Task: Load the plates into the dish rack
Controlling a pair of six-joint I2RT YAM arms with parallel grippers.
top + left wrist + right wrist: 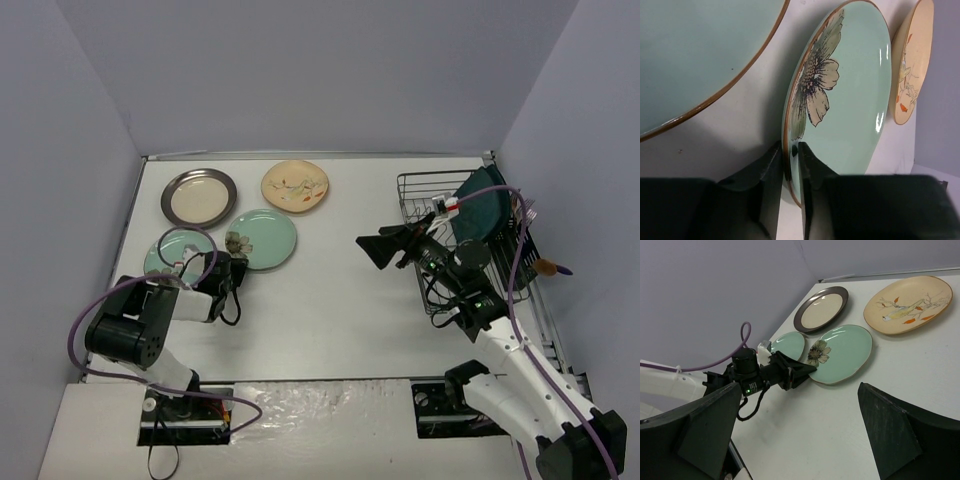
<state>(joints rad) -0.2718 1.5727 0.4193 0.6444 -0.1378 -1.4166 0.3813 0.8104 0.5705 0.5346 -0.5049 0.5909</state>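
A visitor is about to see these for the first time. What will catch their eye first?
The left claw pinching the rim of a pale mint-green round plate with a painted flower, on the left. Then the dark teal plate standing in the dark metal wire dish rack at the right, with the right claw wide open beside it.

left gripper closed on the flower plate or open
Shut on it: the left gripper has its fingers pressed against both sides of the flower plate rim.

Bare table point(330, 310) separates mint plate point(268, 240) from dish rack point(415, 198).
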